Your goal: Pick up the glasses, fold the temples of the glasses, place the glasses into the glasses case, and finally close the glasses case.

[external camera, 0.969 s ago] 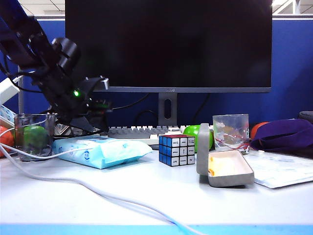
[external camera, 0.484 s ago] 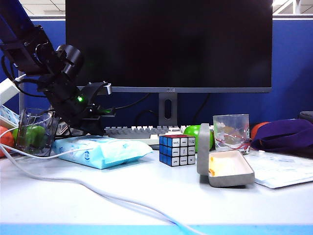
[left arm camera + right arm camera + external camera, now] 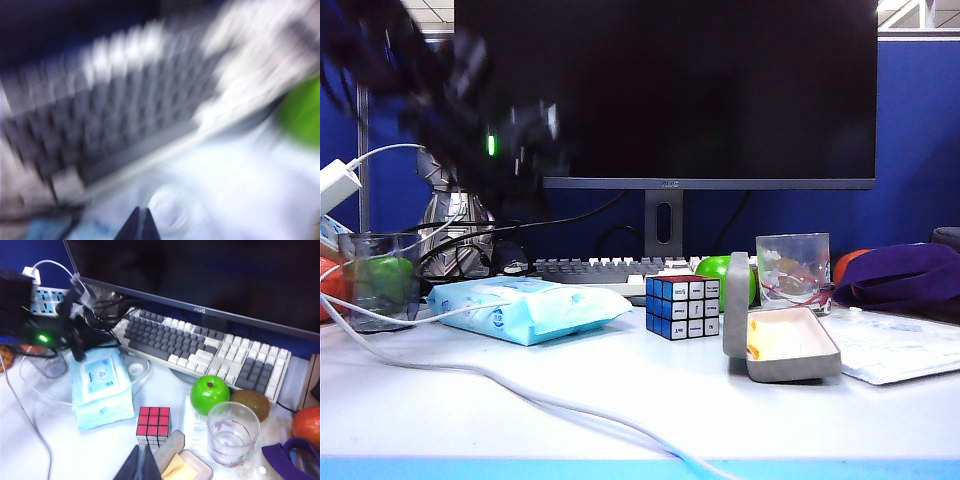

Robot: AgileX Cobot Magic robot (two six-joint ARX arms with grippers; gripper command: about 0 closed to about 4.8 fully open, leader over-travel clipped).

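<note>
The glasses case (image 3: pixel 782 345) lies open right of centre, lid upright, a yellow cloth in its cream tray (image 3: pixel 187 462). Dark thin rims behind the wipes packet look like the glasses (image 3: pixel 506 262); the temples cannot be made out. My left gripper (image 3: pixel 542 150) is a dark blur high above them. It also shows over the packet (image 3: pixel 78 354). Its jaws (image 3: pixel 141 212) are shut with nothing visible between them. My right gripper (image 3: pixel 141 447) hangs shut and empty above the table beside the case and cube. It is out of the exterior view.
A light-blue wipes packet (image 3: pixel 525 305), a Rubik's cube (image 3: pixel 682 305), a green apple (image 3: pixel 715 270) and a clear tumbler (image 3: pixel 792 270) stand before the keyboard (image 3: pixel 605 268). Another tumbler (image 3: pixel 385 280) is at far left. A white cable (image 3: pixel 520 390) crosses the front. A purple bag (image 3: pixel 900 275) lies right.
My left arm has swung quickly up and away from behind the wipes packet, and its jaws have closed. The left tumbler tipped, then stood upright again. The right arm stayed still.
</note>
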